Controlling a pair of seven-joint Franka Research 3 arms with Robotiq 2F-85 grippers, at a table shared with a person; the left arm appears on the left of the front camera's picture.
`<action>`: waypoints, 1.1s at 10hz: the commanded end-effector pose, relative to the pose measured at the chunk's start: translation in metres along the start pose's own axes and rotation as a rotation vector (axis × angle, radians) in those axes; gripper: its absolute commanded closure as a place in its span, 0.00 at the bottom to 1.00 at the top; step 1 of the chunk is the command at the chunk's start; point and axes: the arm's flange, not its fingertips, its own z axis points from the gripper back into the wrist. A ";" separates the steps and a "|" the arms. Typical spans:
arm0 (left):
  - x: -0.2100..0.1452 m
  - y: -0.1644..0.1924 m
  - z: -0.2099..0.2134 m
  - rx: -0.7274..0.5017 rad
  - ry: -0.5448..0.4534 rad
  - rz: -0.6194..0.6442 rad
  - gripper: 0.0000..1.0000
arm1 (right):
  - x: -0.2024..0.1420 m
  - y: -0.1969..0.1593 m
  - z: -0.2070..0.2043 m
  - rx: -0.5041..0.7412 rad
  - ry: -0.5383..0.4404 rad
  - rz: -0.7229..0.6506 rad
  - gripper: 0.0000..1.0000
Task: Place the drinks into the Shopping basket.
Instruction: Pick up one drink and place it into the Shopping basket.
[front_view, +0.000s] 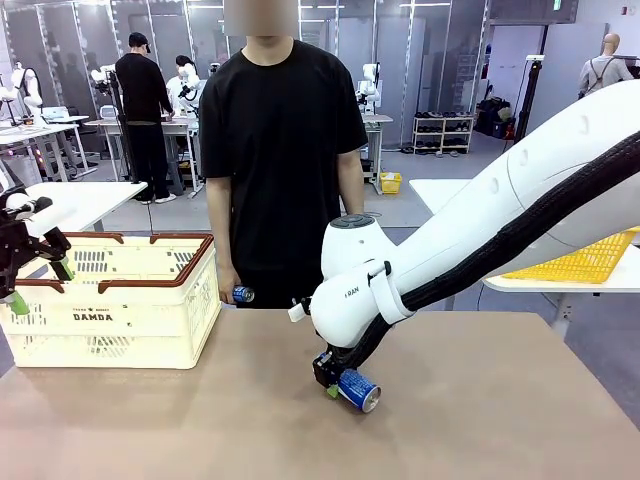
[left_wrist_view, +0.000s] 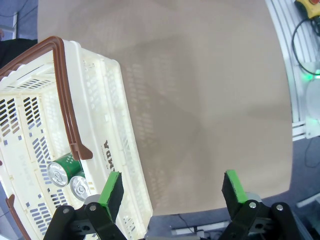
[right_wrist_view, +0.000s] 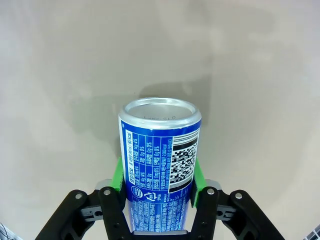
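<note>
Blue can (right_wrist_view: 159, 150) clamped in the right gripper (right_wrist_view: 157, 175), low over the table (front_view: 500, 420); left gripper (left_wrist_view: 173, 187) gapes empty by the basket (left_wrist_view: 127, 150), a green can (left_wrist_view: 64, 167) inside.

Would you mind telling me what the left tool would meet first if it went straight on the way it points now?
Most likely bare table beside the Shopping basket; the open left tool looks clear of its wall, though depth is unclear.
</note>
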 end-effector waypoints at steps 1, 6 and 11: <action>0.002 -0.002 -0.002 0.022 -0.009 0.018 0.00 | 0.009 0.003 -0.002 -0.049 -0.006 -0.039 0.99; 0.002 -0.002 -0.002 0.022 -0.009 0.018 0.00 | 0.005 0.001 0.010 -0.088 0.006 -0.027 0.22; 0.002 -0.002 -0.002 0.022 -0.009 0.018 0.00 | -0.053 -0.018 0.073 -0.187 0.017 -0.028 0.02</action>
